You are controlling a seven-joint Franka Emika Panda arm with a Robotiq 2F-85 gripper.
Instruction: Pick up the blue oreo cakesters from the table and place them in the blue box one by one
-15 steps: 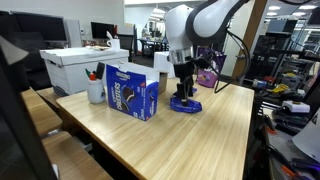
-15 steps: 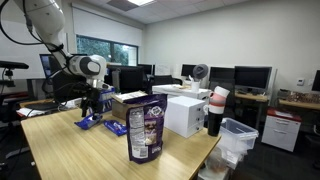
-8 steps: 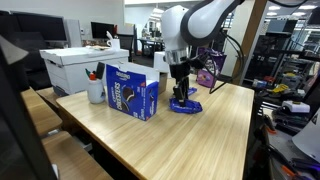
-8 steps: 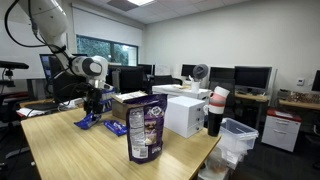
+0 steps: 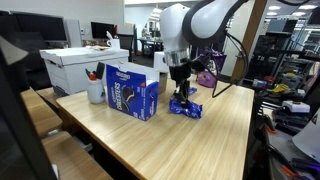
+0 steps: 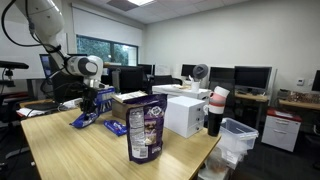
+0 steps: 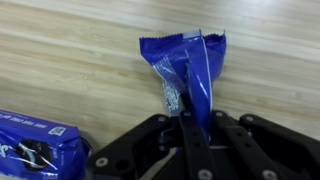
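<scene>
In an exterior view, the upright blue cardboard Oreo carton (image 5: 132, 95) is standing at the left on the light wood-grain worktop (image 5: 205, 140). Just to its right, the robot's black two-fingered hand (image 5: 181, 98) is reaching down onto a flat shiny blue Oreo Cakesters packet (image 5: 186, 108) lying on the worktop. A second ago the jaws were spread wide over it. Now they are clamping it, and in the wrist view the wrapper is buckling upward between them. A second blue packet (image 7: 35, 148) is lying untouched at lower left there. The grasp looks made, so lifting the packet is probably coming next.
</scene>
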